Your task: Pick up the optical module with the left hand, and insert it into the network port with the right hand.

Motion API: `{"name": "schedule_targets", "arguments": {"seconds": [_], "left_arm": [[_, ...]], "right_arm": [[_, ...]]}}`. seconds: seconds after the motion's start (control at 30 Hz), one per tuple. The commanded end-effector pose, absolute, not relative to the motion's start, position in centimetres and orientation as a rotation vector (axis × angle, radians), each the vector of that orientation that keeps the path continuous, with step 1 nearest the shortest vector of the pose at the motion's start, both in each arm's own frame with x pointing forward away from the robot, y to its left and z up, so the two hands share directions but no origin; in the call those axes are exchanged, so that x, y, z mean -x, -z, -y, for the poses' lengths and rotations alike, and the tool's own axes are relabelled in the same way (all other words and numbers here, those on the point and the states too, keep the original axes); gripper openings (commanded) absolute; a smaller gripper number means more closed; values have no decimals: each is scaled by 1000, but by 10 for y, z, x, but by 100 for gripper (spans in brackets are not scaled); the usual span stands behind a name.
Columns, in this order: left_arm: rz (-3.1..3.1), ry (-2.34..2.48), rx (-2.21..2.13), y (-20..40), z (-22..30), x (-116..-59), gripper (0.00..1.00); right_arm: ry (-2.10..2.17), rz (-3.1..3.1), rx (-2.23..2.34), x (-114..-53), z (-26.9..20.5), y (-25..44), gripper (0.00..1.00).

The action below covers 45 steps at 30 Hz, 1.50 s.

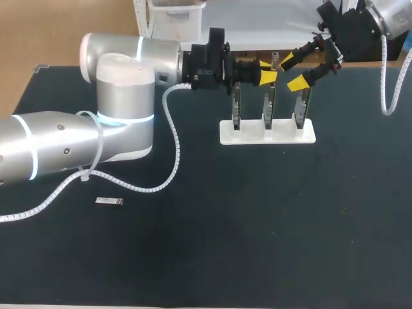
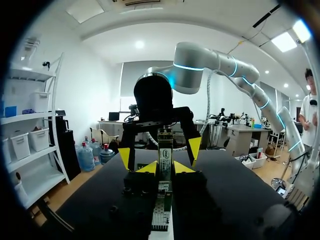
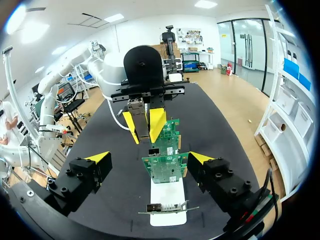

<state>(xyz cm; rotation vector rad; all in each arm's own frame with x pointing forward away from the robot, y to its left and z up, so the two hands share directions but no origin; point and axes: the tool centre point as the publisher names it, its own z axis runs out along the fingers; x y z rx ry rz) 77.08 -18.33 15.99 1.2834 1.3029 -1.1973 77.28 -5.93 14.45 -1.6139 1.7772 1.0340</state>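
Optical module [image 3: 139, 117]: held above the white stand [image 1: 248, 134], near the top of its middle network card [image 1: 268, 109].
Left gripper [image 1: 271, 71]: jaws clamped on the module from two sides.
Right gripper [image 3: 149, 157]: above the stand's right end; jaws wide apart, a card between them untouched.
Second module [image 1: 109, 201]: flat on the table, well apart from the stand, on the left arm's side.

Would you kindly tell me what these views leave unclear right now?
Head view: the left gripper covers the optical module it grips.
Head view: the spare module on the table is too small for detail.
Left wrist view: the gripper's body hides much of the network cards.
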Motion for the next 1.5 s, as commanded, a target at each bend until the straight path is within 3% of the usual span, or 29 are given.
{"name": "schedule_targets", "arguments": {"seconds": [0.03,1.5], "left_arm": [[-1306,1196,-1280,-159,184,-771,0],[-1309,1204,-1285,-155,187,-771,0]], "right_arm": [[-1028,-1777,1611,-771,59,-145,100],[-1017,-1776,1607,-771,59,-145,100]]}}
